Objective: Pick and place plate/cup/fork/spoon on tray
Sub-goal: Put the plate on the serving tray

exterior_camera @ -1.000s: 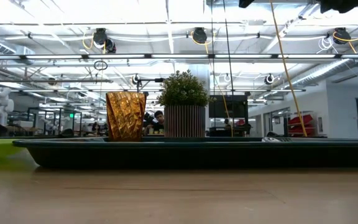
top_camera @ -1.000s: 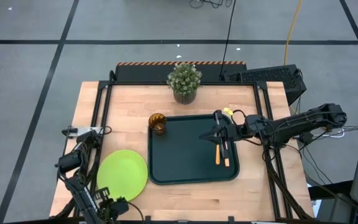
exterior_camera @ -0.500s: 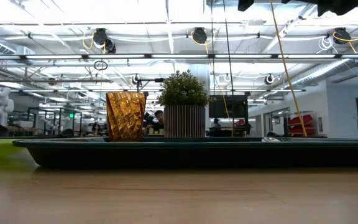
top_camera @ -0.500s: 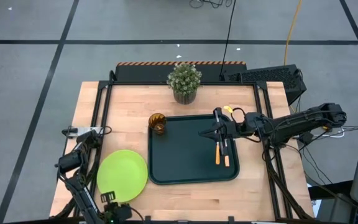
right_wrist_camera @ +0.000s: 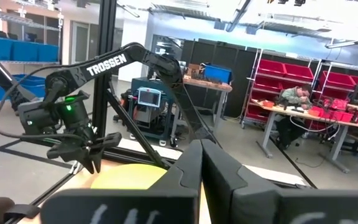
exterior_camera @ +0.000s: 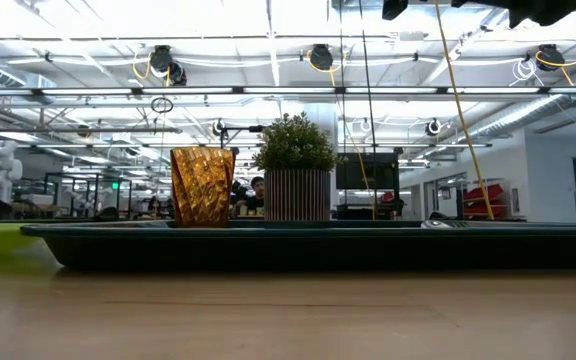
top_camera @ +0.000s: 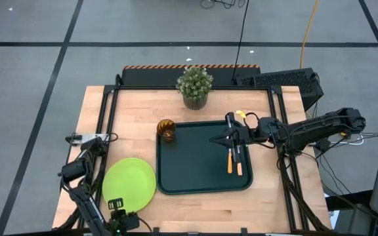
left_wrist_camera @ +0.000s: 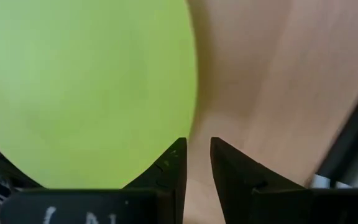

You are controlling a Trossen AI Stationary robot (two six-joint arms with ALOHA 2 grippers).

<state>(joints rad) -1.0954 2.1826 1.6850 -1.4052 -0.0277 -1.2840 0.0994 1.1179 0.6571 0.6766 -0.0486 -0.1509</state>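
The dark tray (top_camera: 199, 167) lies mid-table. The fork (top_camera: 229, 162) and spoon (top_camera: 239, 164) lie side by side on its right part. The amber cup (top_camera: 166, 130) stands upright at the tray's far left corner and also shows in the low view (exterior_camera: 202, 187). The lime-green plate (top_camera: 128, 182) lies flat on the table left of the tray. My left gripper (top_camera: 117, 207) hovers at the plate's near edge (left_wrist_camera: 166, 134), its fingers a narrow gap apart, one fingertip (left_wrist_camera: 174, 163) over the rim. My right gripper (top_camera: 216, 139) is shut and empty above the tray, pointing left.
A potted plant (top_camera: 194, 86) stands at the table's far edge behind the tray. A small yellow piece (top_camera: 240, 116) shows by the right arm at the tray's far right corner. Bare wood lies near the front edge (top_camera: 202, 210).
My left gripper has barely moved, still at the plate's near rim. The plate, cup, fork and spoon have stayed where they were.
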